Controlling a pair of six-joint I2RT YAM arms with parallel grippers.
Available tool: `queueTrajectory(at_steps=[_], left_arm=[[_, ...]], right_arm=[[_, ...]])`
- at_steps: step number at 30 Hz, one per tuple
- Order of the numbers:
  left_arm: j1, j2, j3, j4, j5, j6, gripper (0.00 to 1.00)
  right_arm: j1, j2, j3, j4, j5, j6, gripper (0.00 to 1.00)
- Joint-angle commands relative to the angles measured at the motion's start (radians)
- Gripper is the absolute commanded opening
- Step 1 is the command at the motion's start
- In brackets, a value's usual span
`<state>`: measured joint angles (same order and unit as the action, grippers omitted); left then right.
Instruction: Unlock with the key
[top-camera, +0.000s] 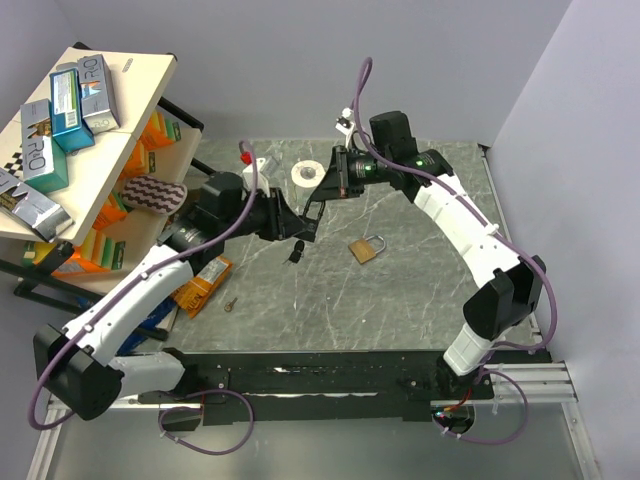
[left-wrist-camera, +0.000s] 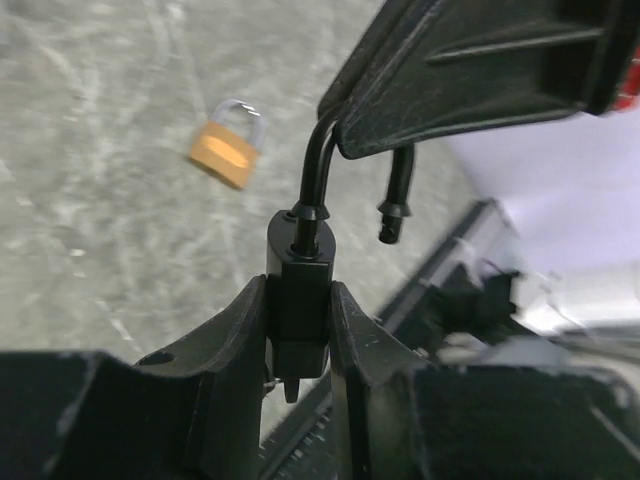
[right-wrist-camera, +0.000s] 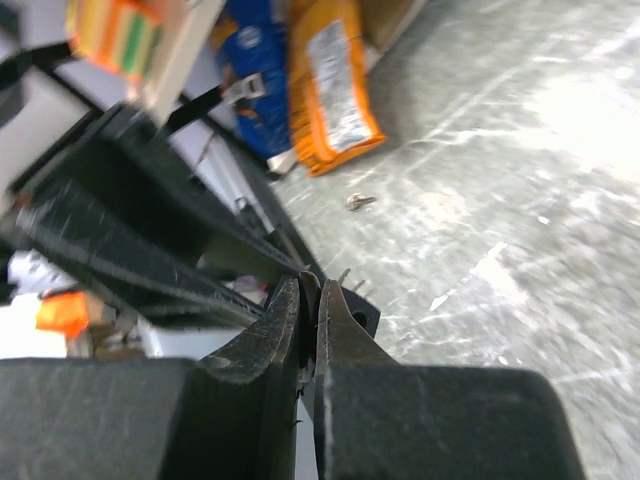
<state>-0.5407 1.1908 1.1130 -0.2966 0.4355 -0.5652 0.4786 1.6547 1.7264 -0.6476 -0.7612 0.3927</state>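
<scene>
A black padlock (left-wrist-camera: 298, 290) is clamped by its body between the fingers of my left gripper (left-wrist-camera: 298, 292), above the table's middle (top-camera: 303, 235). Its shackle (left-wrist-camera: 318, 165) stands raised, one leg in the body and the other leg (left-wrist-camera: 395, 205) free. My right gripper (right-wrist-camera: 312, 288) is shut on the top of that shackle, meeting the left gripper from the far side (top-camera: 315, 208). The key (top-camera: 293, 256) hangs below the lock; its black head (left-wrist-camera: 290, 385) pokes out under the body.
A brass padlock (top-camera: 366, 248) (left-wrist-camera: 228, 147) lies shut on the marble table to the right of the grippers. A small loose key (top-camera: 231, 303) (right-wrist-camera: 358, 201) and an orange packet (top-camera: 205, 283) (right-wrist-camera: 330, 80) lie left. A white tape ring (top-camera: 305, 173) sits behind; a cluttered shelf (top-camera: 80, 120) stands far left.
</scene>
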Motion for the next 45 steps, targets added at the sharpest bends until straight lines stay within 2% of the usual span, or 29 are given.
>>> queueTrajectory(at_steps=[1, 4, 6, 10, 12, 13, 16, 18, 23, 26, 27, 30, 34, 38, 45], left_arm=[[-0.086, 0.021, 0.080, -0.010, -0.262, 0.051, 0.01], [-0.105, 0.041, 0.085, 0.007, -0.297, 0.030, 0.01], [-0.107, 0.052, 0.079, 0.024, -0.293, 0.004, 0.01], [-0.102, 0.044, 0.033, 0.088, -0.281, -0.054, 0.01], [-0.091, 0.036, 0.008, 0.123, -0.261, -0.078, 0.01], [-0.075, 0.029, 0.001, 0.135, -0.238, -0.096, 0.01], [-0.042, 0.023, -0.024, 0.166, -0.205, -0.128, 0.01], [-0.024, 0.015, -0.038, 0.183, -0.196, -0.140, 0.01], [0.016, -0.020, -0.085, 0.272, -0.132, -0.209, 0.01], [0.034, -0.042, -0.111, 0.349, -0.094, -0.251, 0.01], [0.044, -0.051, -0.117, 0.364, -0.068, -0.262, 0.01], [0.065, -0.075, -0.137, 0.424, -0.014, -0.311, 0.01], [0.082, -0.095, -0.148, 0.470, 0.026, -0.381, 0.01], [0.091, -0.115, -0.185, 0.559, 0.069, -0.452, 0.01], [0.096, -0.119, -0.209, 0.666, 0.118, -0.527, 0.01]], right_arm=[[0.017, 0.014, 0.070, -0.066, 0.164, 0.044, 0.00], [0.025, 0.005, 0.044, -0.028, 0.194, 0.100, 0.00], [0.031, -0.001, 0.032, -0.008, 0.192, 0.133, 0.04], [0.029, -0.015, 0.007, 0.034, 0.175, 0.163, 0.33], [0.017, -0.035, -0.011, 0.075, 0.145, 0.187, 0.42], [0.008, -0.045, -0.052, 0.107, 0.125, 0.204, 0.51], [-0.020, -0.087, -0.134, 0.235, 0.059, 0.299, 0.59], [-0.026, -0.107, -0.148, 0.264, 0.063, 0.321, 0.61], [-0.037, -0.131, -0.163, 0.201, 0.137, 0.265, 0.70], [-0.066, -0.183, -0.290, 0.328, 0.076, 0.325, 0.74], [-0.074, -0.197, -0.370, 0.436, 0.056, 0.345, 0.74], [-0.083, -0.233, -0.464, 0.531, 0.022, 0.365, 0.75], [-0.086, -0.239, -0.511, 0.705, -0.079, 0.393, 0.74], [-0.086, -0.230, -0.556, 0.895, -0.162, 0.504, 0.75], [-0.058, -0.194, -0.544, 1.059, -0.250, 0.587, 0.74]])
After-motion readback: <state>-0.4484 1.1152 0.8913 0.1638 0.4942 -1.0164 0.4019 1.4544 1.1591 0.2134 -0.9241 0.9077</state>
